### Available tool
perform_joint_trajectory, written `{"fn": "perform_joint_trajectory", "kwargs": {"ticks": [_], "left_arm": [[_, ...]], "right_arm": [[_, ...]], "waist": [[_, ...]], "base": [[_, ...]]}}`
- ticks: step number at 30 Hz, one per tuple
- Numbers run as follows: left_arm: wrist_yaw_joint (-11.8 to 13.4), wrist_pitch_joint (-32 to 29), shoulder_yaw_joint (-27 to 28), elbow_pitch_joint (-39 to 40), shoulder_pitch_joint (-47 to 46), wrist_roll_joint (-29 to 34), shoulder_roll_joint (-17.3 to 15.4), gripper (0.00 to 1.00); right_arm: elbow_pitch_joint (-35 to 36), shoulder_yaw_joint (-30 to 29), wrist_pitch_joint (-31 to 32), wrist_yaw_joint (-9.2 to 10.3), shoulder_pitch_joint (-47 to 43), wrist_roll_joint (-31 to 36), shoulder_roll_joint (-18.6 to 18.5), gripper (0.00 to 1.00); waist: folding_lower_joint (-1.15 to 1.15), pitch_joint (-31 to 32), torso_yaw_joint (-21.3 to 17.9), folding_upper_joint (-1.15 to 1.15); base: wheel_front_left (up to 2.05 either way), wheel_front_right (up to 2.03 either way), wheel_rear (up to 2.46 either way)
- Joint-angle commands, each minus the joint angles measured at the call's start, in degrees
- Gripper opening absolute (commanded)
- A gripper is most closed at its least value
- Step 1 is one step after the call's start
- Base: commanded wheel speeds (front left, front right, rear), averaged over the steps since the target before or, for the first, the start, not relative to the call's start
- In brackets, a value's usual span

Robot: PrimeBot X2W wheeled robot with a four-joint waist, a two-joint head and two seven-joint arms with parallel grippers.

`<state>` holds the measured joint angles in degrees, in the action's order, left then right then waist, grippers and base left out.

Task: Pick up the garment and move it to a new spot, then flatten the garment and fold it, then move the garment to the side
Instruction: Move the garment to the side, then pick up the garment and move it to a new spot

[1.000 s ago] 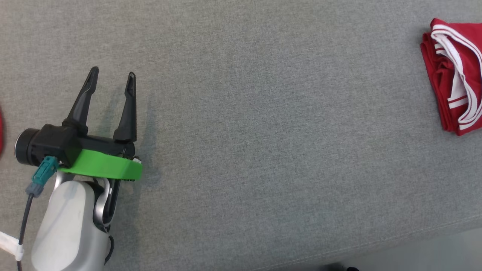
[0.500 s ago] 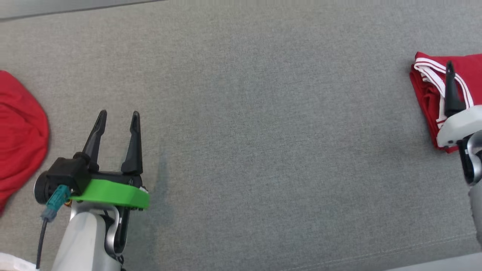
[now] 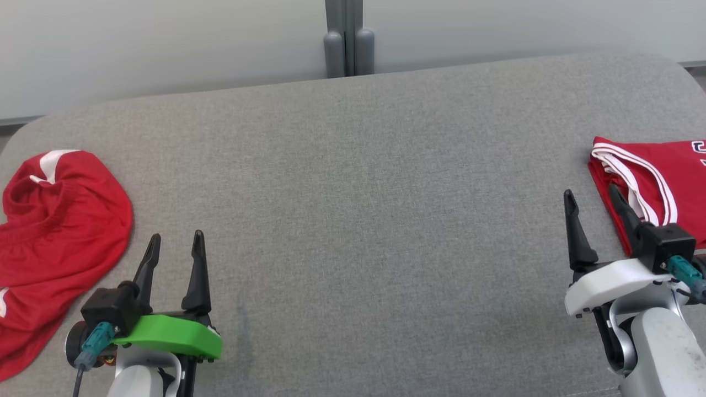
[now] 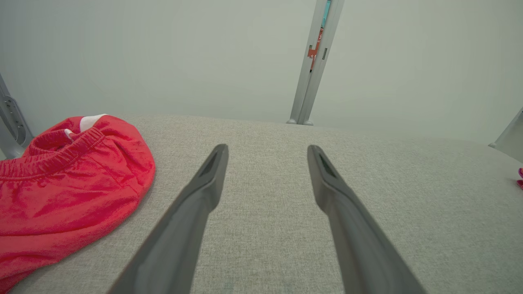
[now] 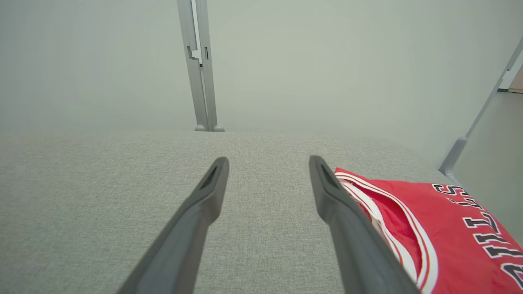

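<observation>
If the crumpled shorts [image 3: 60,231], lying at the left end of the table [image 3: 353,182], are taken as the garment, only one layer may be pinched near the waistband, and the cloth would then be dragged in a bunch rather than lifted. The folded jersey [image 3: 656,171] at the right end could be disturbed by the finger next to it. The left gripper [image 3: 176,236] is spread wide and empty, just beside the shorts. The right gripper [image 3: 590,191] is likewise wide with nothing held, and contact with the jersey's edge cannot be told.

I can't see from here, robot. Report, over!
Open and empty: left gripper, right gripper. Crumpled red shorts beside left gripper, untouched. Folded red jersey by right gripper, close to one finger.
</observation>
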<state>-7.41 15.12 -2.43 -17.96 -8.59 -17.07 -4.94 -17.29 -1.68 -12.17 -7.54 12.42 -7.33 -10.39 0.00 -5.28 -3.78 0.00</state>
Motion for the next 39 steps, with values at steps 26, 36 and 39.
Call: {"fn": "perform_joint_trajectory", "kwargs": {"ticks": [26,36,39], "left_arm": [[-0.05,-0.01,2.62,-0.7,2.2,0.99,1.19,1.0],[-0.05,0.0,2.36,-1.27,1.89,0.93,1.14,1.0],[-0.05,-0.01,2.69,-1.29,2.05,1.16,0.9,1.0]], "right_arm": [[6.06,3.27,3.56,0.11,-5.77,-0.32,2.61,1.0],[5.56,3.48,3.12,0.11,-6.73,-0.95,2.99,1.0],[5.46,3.99,2.97,0.11,-6.99,-1.08,3.3,1.0]], "waist": [[0.0,4.82,1.55,0.0],[0.0,5.04,6.77,0.0],[0.0,5.31,9.32,0.0]], "base": [[0.0,0.0,0.0],[0.0,0.0,0.0],[0.0,0.0,0.0]]}}
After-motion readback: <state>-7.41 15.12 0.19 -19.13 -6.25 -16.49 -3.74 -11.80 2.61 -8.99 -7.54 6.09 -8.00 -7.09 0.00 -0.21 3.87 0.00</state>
